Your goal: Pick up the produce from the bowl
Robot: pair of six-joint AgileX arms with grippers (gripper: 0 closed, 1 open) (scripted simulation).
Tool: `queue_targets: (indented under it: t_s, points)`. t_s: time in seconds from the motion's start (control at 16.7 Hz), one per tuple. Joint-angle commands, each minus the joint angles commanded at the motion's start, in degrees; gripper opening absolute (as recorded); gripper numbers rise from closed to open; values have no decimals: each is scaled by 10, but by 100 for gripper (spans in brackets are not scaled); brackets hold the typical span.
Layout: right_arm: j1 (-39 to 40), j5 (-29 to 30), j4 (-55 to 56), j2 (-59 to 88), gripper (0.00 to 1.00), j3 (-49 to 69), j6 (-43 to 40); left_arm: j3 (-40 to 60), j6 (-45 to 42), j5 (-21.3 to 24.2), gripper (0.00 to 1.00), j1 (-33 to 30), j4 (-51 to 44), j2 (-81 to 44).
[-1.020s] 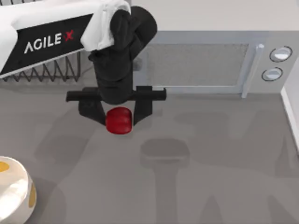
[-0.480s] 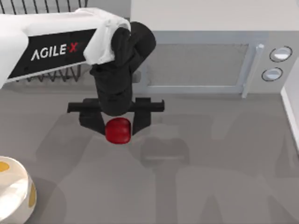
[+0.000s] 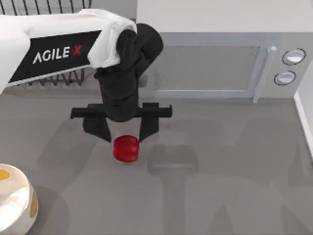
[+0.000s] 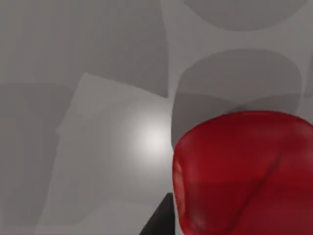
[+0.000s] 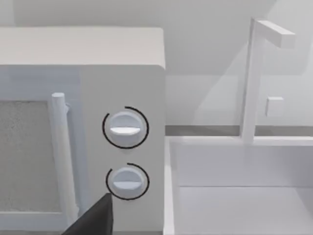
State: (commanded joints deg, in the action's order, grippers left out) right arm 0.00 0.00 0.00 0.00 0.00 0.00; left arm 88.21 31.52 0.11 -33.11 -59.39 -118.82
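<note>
While the left end effector (image 3: 122, 131) gapes, the produce (image 3: 125, 148) lies below.

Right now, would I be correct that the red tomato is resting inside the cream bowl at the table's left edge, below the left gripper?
Not quite. The top view shows the red tomato out on the grey table, just beneath the left gripper, well apart from the cream bowl at the left edge.

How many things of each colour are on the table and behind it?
Red: 1, the tomato
Cream-white with orange-yellow patches: 1, the bowl
Pale grey: 1, the microwave
Black: 1, the wire rack
Total: 4
</note>
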Motion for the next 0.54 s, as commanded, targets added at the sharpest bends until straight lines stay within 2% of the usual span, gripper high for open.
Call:
queue_targets:
  t_s: [0.18,0.54]
  points:
    - [0,0,0,0,100,0,0,0,0,0,98,0,0,0]
    - [0,0,0,0,100,0,0,0,0,0,100,0,0,0]
